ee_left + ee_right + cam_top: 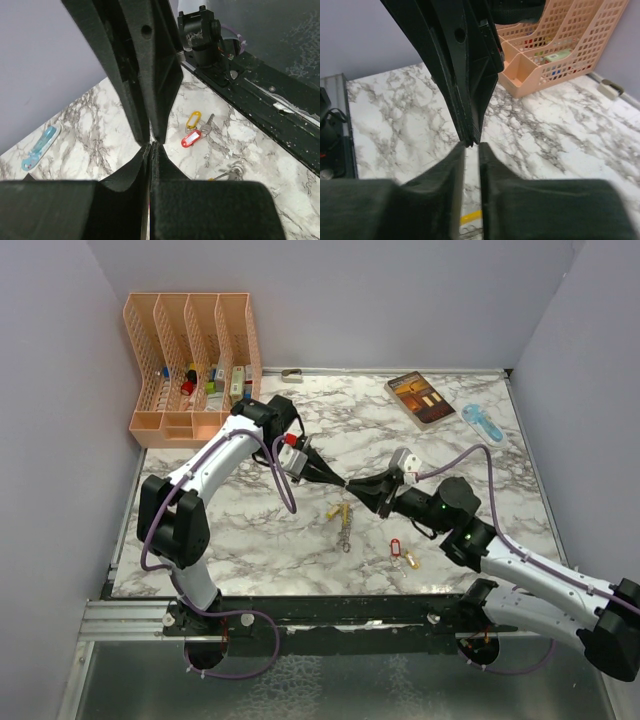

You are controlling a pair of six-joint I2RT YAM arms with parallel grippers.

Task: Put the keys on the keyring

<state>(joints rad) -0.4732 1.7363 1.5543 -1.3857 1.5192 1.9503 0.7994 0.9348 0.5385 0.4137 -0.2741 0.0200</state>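
The keyring, a yellow curved piece with a short metal chain, lies on the marble table just below both grippers. It shows partly in the left wrist view, and as a yellow strip through the right jaws' gap. A red-tagged key and a yellow-tagged key lie to its right, also in the left wrist view. My left gripper is shut, with nothing visible between its fingers. My right gripper meets it tip to tip, jaws a narrow slit apart and empty.
A peach desk organiser with small items stands at the back left, also in the right wrist view. A book and a blue plastic object lie at the back right. A small clip sits by the back wall.
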